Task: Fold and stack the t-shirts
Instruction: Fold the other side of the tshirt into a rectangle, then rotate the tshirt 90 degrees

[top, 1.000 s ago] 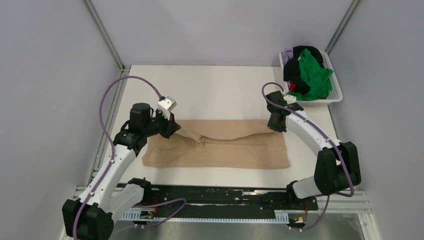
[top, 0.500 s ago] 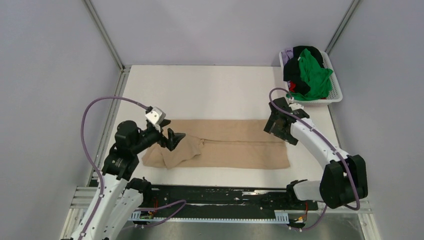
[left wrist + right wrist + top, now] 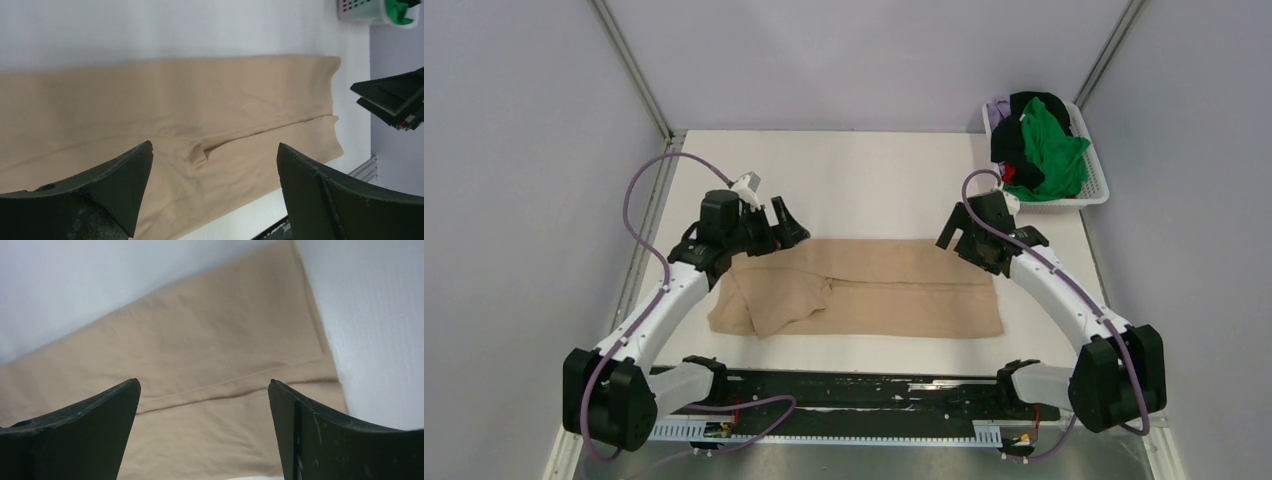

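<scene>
Table: I see a white table (image 3: 874,175) from the overhead camera, with the arms' bases at its near edge.
Tan t-shirt: the tan t-shirt (image 3: 894,290) lies across the near middle of the table as a long, wide band. A fold line runs along its length (it shows most clearly in the left wrist view (image 3: 175,105) and the right wrist view (image 3: 210,350)). Its right end lies flat and square, while its left end is rumpled, with a loose flap turned over on top.
Basket: a white latticed basket (image 3: 1100,186) sits at the far right corner of the table, well apart from the tan t-shirt.
Basket contents: a green t-shirt (image 3: 1049,150) is heaped on top, a black t-shirt (image 3: 1029,108) lies behind it and a pale purple t-shirt (image 3: 998,108) shows at the far left rim. A small patch at the near edge looks like a red t-shirt (image 3: 1008,177), though I can't be sure from up here.
Left gripper: my left gripper (image 3: 788,224) hangs over the far left corner of the tan t-shirt. Its jaws are spread wide with nothing between them, and its own camera (image 3: 214,147) shows only cloth below.
Right gripper: my right gripper (image 3: 954,232) hangs over the far right corner of the tan t-shirt. Its jaws are equally wide and empty (image 3: 204,382).
</scene>
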You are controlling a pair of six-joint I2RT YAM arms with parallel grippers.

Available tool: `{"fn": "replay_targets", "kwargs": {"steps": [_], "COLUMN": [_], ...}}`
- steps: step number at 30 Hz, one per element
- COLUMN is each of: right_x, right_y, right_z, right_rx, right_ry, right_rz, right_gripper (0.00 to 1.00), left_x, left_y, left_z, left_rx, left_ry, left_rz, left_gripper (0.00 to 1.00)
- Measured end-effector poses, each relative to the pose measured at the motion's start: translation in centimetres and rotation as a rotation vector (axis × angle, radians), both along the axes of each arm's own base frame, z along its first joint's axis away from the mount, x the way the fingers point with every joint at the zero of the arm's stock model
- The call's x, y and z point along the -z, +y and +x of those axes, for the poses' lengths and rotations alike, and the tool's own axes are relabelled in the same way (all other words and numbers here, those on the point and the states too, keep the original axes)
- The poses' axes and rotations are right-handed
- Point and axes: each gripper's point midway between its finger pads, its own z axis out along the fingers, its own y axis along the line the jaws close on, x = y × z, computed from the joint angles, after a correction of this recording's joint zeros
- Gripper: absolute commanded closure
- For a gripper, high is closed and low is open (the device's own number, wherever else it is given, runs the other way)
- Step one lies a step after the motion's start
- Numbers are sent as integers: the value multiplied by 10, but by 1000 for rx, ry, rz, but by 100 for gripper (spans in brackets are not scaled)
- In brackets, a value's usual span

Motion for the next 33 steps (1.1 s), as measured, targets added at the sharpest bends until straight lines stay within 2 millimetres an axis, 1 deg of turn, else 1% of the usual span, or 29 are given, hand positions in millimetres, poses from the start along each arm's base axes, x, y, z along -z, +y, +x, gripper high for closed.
{"fn": "replay_targets", "kwargs": {"steps": [2, 5, 8, 10, 13, 14, 16, 22, 25, 27, 29, 30, 32, 33], "right_x": [4, 19, 37, 46, 57, 59, 63, 82, 81, 80, 78, 78, 76, 76], "right_y": [14, 27, 37, 41, 47, 49, 55, 62, 67, 74, 88, 100, 127, 139], "right_z": [12, 24, 30, 33, 37, 37, 38, 24, 24, 21, 10, 0, -27, -39], "right_rx": [-45, -80, -106, -115, -128, -134, -148, -158, -173, -192, -238, -278, -384, -436], "right_ry": [-13, 6, 43, 59, 77, 80, 85, 114, 100, 90, 90, 96, 125, 140], "right_rz": [44, 79, 103, 113, 129, 139, 162, 195, 209, 222, 241, 256, 290, 306], "right_gripper": [0, 0, 0, 0, 0, 0, 0, 0, 0, 0, 0, 0, 0, 0], "left_x": [32, 80, 116, 130, 148, 149, 148, 148, 144, 141, 138, 136, 134, 131], "left_y": [1, 7, 16, 21, 29, 29, 30, 24, 12, 3, -8, -16, -33, -42], "left_z": [-5, -26, -39, -35, -19, -11, 8, 89, 142, 173, 212, 233, 272, 288], "left_rx": [-50, -120, -196, -246, -324, -345, -378, -466, -496, -501, -496, -486, -453, -432], "left_ry": [116, 262, 369, 402, 439, 461, 464, 491, 478, 466, 445, 433, 397, 379], "left_rz": [-20, -36, -23, -6, 25, 21, 22, -32, -101, -143, -185, -204, -244, -265], "left_gripper": [0, 0, 0, 0, 0, 0, 0, 0, 0, 0, 0, 0, 0, 0]}}
